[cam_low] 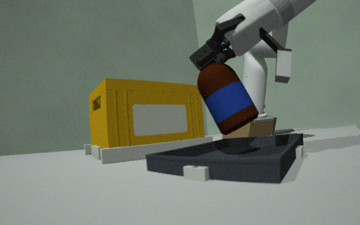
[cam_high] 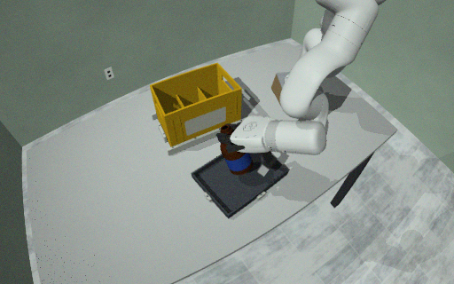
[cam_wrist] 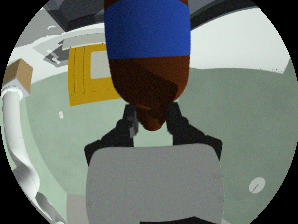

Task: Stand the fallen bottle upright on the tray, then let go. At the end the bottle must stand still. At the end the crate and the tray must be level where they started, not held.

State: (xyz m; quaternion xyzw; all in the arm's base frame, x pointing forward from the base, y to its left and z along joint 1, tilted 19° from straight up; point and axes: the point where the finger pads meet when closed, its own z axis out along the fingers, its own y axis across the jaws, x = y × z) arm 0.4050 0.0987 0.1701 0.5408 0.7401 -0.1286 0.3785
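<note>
A brown bottle (cam_low: 226, 99) with a blue band hangs tilted, its base a little above the far part of the dark grey tray (cam_low: 231, 156). My gripper (cam_low: 212, 56) is shut on the bottle's neck, with the neck up and to the left. In the top view the bottle (cam_high: 237, 155) is over the tray's (cam_high: 240, 183) far corner, next to the yellow crate (cam_high: 197, 102). The wrist view shows the bottle (cam_wrist: 148, 50) between my fingers, base pointing away.
The yellow crate (cam_low: 145, 112) with inner dividers stands on a white base just behind the tray. A small tan box (cam_low: 258, 128) sits by the arm's base behind the tray. The table edge runs close to the tray's front right.
</note>
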